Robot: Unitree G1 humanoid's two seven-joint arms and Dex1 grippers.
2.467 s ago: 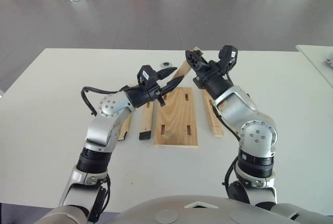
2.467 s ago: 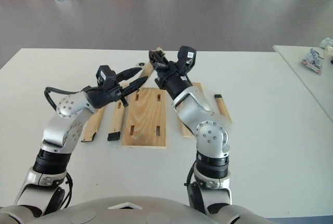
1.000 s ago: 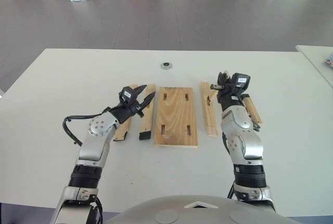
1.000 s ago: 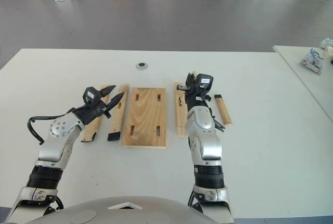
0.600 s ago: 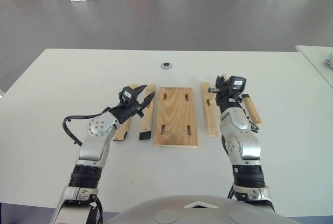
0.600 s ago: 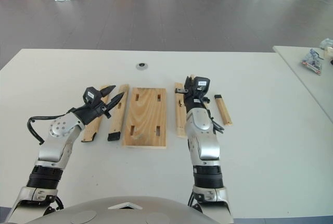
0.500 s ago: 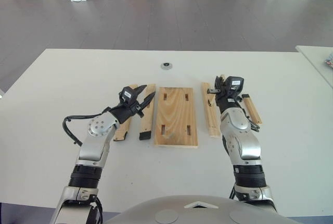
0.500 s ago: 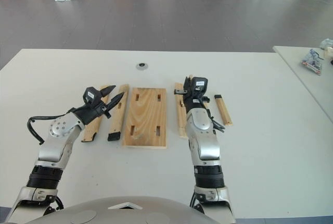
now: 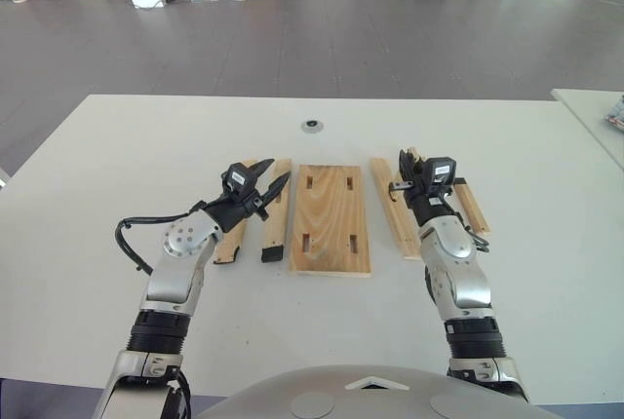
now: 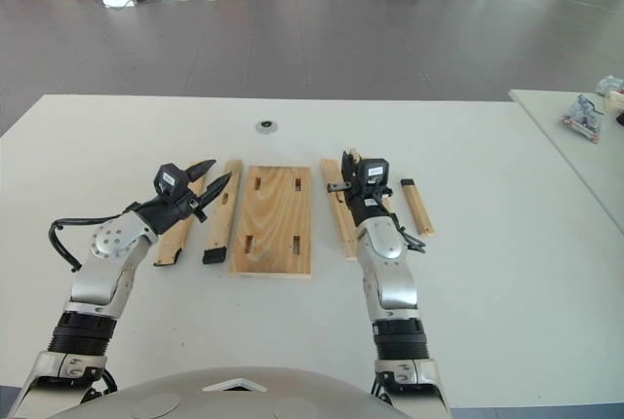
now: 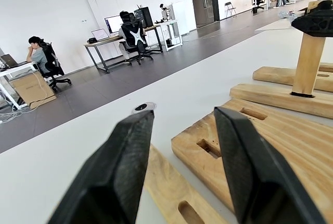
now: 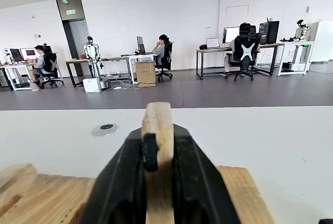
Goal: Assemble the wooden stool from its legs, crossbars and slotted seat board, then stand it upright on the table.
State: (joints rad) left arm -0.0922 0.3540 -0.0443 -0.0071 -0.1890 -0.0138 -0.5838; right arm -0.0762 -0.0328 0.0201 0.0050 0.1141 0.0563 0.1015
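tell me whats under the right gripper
The right gripper is shut on a short wooden crossbar held upright. Below it, a leg lies flat on the table, right of the seat board. The crossbar's lower end meets that leg; whether it sits in a slot is covered.

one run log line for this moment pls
left gripper open over left legs | right gripper shut on crossbar, upright, end on right leg | seat board flat, slots empty

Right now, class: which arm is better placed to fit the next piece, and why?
Right. The right gripper is shut on a wooden piece near the seat board; the left gripper is open and empty.
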